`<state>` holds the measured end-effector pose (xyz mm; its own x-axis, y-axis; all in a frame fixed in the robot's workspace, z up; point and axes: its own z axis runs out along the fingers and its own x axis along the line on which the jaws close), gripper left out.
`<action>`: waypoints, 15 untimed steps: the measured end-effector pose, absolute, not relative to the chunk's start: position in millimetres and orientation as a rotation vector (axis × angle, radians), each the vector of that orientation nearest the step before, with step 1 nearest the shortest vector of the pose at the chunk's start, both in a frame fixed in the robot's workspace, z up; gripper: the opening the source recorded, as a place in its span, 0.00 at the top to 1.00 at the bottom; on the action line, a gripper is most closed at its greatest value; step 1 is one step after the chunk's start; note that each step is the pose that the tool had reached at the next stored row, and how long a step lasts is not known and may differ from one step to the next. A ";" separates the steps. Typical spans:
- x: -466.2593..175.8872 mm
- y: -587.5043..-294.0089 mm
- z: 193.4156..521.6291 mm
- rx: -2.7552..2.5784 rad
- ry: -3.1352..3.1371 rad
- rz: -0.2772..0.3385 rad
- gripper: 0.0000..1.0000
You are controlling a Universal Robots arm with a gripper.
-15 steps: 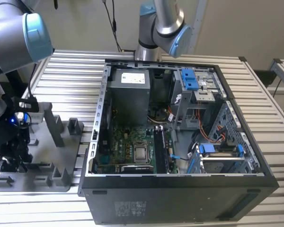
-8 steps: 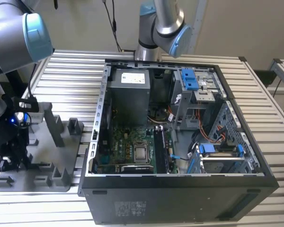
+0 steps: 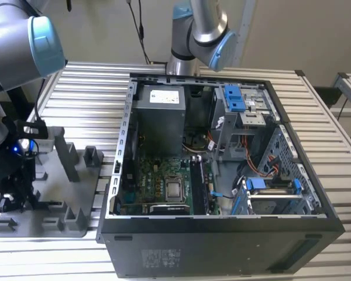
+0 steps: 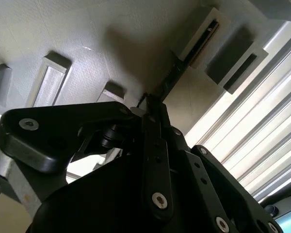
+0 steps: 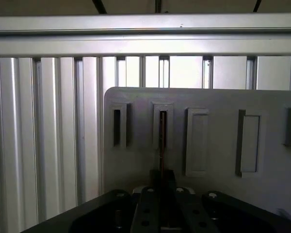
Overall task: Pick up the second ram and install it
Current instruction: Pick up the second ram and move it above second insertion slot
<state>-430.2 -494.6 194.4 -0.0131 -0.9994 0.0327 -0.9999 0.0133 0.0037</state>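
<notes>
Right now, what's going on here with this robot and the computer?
An arm has its claw down at the grey tray on the exterior view's left, beside an open PC case. In the first wrist view the claw looks closed on the ram, which stands on edge with its far end seated in the tray. So the ram is gripped but not yet lifted out or taken to the case.

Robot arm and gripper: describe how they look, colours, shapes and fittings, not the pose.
The arm is a silver-grey tube with rounded light-blue joint caps. A small blue light glows near its wrist. The gripper is matt black, built of flat linkage bars pinned with silver rivets and screws, and it narrows toward its tip.
</notes>
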 end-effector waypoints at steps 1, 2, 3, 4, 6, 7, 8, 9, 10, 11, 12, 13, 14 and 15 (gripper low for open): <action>-430.2 -494.6 194.4 2.188 -2.218 0.032 0.86; -430.2 -494.6 194.4 2.188 -2.218 0.032 0.86; -430.2 -494.6 194.4 2.188 -2.218 0.032 0.86; -430.2 -494.6 194.4 2.188 -2.218 0.032 0.86; -430.2 -494.6 194.4 2.188 -2.218 0.032 0.86; -430.2 -494.6 194.4 2.188 -2.218 0.032 0.86; -430.2 -494.6 194.4 2.188 -2.218 0.032 0.86; -430.2 -494.6 194.4 2.188 -2.218 0.032 0.86; -430.2 -494.6 194.4 2.189 -2.218 0.032 0.86; -430.2 -494.6 194.4 2.189 -2.218 0.032 0.86; -430.2 -494.6 195.0 2.188 -2.218 0.032 0.86; -430.2 -494.7 195.9 2.188 -2.217 0.032 0.86; -430.2 -494.6 197.1 2.188 -2.218 0.032 0.86; -430.2 -494.6 198.5 2.188 -2.218 0.032 0.86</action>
